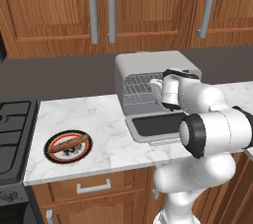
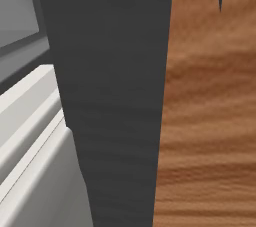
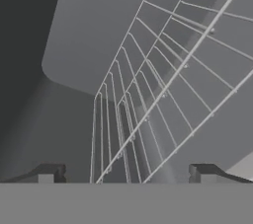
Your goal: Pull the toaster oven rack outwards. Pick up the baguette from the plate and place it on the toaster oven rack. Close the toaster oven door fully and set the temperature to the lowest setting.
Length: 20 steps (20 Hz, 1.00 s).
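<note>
Toaster oven rack sat inside the cavity, door down; gripper spread wide, empty. Baguette on plate; everything pending.

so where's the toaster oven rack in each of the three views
Left base view: the toaster oven rack is a wire grid inside the open toaster oven, centre of frame, just left of the arm's wrist.
Right base view: not in it.
Hand view: the rack's wires fan from bottom centre to upper right, right in front of the open gripper.
Shared landmark: the oven's grey cavity behind the wires.
</note>
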{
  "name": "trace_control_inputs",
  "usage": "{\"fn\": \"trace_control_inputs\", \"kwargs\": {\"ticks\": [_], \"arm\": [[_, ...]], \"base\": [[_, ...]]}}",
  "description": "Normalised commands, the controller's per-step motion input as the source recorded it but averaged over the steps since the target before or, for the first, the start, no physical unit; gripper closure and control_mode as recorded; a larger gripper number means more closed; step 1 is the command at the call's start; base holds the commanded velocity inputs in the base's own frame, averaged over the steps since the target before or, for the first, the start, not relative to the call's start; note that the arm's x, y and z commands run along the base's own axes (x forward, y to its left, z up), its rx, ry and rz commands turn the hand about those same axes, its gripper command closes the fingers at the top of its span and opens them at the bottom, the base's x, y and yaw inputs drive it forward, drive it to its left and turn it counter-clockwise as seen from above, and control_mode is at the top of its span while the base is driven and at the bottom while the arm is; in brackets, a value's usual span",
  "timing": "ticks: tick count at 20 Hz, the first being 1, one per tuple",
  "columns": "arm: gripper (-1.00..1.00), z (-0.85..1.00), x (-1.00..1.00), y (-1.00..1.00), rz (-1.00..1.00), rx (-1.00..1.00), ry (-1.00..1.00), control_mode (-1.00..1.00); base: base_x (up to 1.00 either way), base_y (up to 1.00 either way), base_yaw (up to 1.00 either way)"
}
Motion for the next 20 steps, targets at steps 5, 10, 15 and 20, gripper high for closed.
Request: {"fn": "trace_control_inputs", "kwargs": {"ticks": [5,10,15,20], "arm": [[-1.0,-0.03,0.22,0.0,0.0,0.0,0.0,-1.0],[-1.0,-0.05,0.2,0.0,0.0,0.0,0.0,-1.0],[-1.0,-0.12,0.19,0.0,0.0,0.0,0.0,-1.0],[-1.0,-0.23,0.17,0.0,0.0,0.0,0.0,-1.0]], "base": [[0.0,0.0,0.0],[0.0,0.0,0.0],[0.0,0.0,0.0],[0.0,0.0,0.0]]}}
